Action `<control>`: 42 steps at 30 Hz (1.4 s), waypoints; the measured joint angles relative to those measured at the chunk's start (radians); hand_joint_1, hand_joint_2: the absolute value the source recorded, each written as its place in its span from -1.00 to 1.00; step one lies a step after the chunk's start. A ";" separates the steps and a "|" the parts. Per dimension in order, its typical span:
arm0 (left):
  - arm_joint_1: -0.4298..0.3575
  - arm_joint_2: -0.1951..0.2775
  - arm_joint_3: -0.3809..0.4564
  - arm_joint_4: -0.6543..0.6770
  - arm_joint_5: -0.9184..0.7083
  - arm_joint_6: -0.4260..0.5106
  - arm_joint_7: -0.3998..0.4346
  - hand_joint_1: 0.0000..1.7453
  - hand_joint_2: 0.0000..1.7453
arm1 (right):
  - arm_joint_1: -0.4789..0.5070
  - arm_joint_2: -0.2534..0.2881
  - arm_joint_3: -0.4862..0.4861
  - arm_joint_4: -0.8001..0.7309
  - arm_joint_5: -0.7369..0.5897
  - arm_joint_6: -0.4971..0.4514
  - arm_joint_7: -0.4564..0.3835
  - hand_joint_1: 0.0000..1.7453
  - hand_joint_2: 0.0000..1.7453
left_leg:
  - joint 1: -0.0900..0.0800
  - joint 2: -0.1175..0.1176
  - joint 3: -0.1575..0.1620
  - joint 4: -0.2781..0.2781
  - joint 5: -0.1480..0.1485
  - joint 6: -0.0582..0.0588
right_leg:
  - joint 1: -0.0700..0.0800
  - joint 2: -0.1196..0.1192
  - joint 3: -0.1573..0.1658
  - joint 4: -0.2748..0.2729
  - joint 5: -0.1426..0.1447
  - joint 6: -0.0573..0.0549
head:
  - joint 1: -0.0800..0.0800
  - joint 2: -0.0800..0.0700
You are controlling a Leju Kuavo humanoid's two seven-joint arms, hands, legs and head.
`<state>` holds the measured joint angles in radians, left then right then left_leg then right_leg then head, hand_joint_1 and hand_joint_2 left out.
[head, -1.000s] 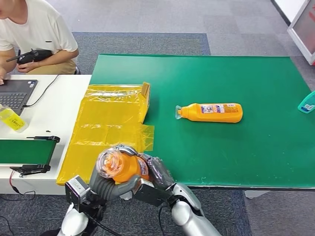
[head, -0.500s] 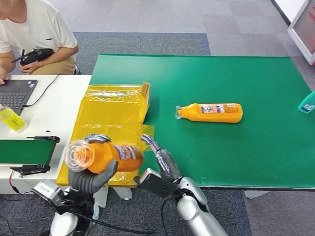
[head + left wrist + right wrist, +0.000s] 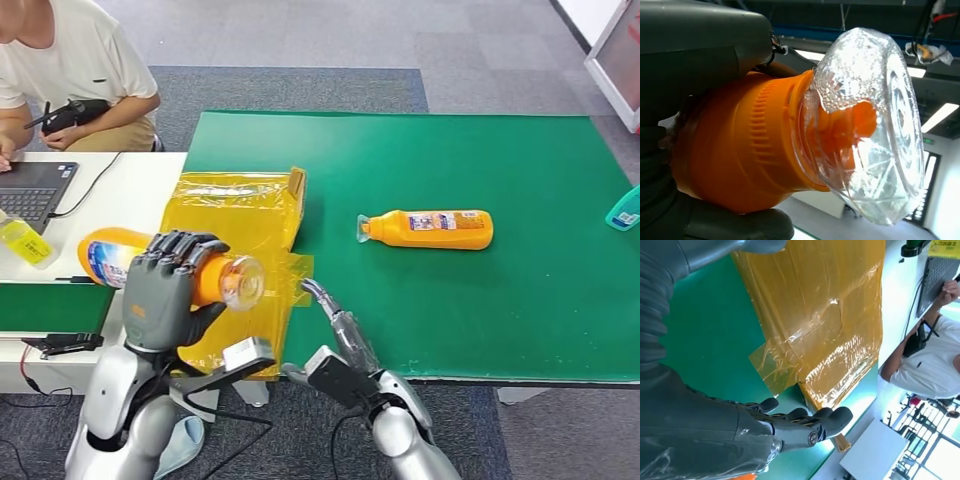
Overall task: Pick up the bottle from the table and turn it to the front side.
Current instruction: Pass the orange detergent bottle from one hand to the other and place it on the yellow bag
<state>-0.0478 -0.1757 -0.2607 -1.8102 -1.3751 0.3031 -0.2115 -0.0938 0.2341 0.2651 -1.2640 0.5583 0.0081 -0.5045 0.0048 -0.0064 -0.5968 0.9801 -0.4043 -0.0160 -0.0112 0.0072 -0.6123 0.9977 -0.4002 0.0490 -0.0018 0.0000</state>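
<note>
Head view shows a green table (image 3: 468,300) that takes most of the scene, with a flat matte top which gives a plain ground for the work. On its left end lies a flat piece of cardboard, covered with shiny yellow tape with many wrinkles; in the right wrist view its folded flap is taped down, probably so it stays flat. Left of it stands a white desk (image 3: 128,215), where a person (image 3: 75,60) sits at the far side with a laptop (image 3: 30,190) and holds a black controller, I think to watch over the robot.

The left hand (image 3: 162,290) is raised above the near left corner and grasps the bottle (image 3: 219,280) near its cap end. The bottle lies about level, its base to the left and its cap to the right. The body is smooth orange plastic with a ribbed collar, and the cap (image 3: 866,135) is clear, domed plastic with an orange nozzle inside. I judge that the hand holds it in the air so the label can be turned to the front.

A second bottle (image 3: 430,229) of the same kind lies on its side in the middle of the table, untouched.

The right hand (image 3: 340,325) is released, fingers straight and together, hovering just over the near edge of the table, holding nothing.
</note>
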 joint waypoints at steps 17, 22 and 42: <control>-0.356 0.115 -0.048 0.702 -0.157 0.031 0.195 1.00 1.00 | 0.000 -0.028 -0.073 0.045 -0.027 0.030 -0.037 -1.00 1.00 | 0.000 0.000 -0.001 0.000 0.002 0.000 | 0.000 0.001 -0.002 0.000 0.002 0.000 | 0.000 0.000; -0.408 0.073 -0.037 0.869 -0.147 0.021 0.131 1.00 1.00 | -0.008 -0.032 -0.075 0.050 -0.015 0.061 -0.041 -1.00 1.00 | 0.000 0.000 -0.002 0.000 0.002 0.000 | 0.000 0.000 -0.002 0.000 0.002 0.000 | 0.000 0.000; -0.467 -0.061 -0.028 1.249 -0.159 0.199 0.140 1.00 1.00 | 0.044 -0.094 0.072 0.066 0.044 0.049 -0.042 -1.00 1.00 | 0.000 0.000 -0.001 0.000 0.001 0.000 | 0.000 0.001 -0.001 0.000 0.003 0.000 | 0.000 0.000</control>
<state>-0.5152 -0.2364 -0.2885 -0.5610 -1.5340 0.5025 -0.0711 -0.0499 0.1398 0.3375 -1.1978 0.6024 0.0573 -0.5463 0.0046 -0.0062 -0.5976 0.9803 -0.4029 -0.0163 -0.0114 0.0078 -0.6132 0.9977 -0.3976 0.0493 -0.0016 0.0000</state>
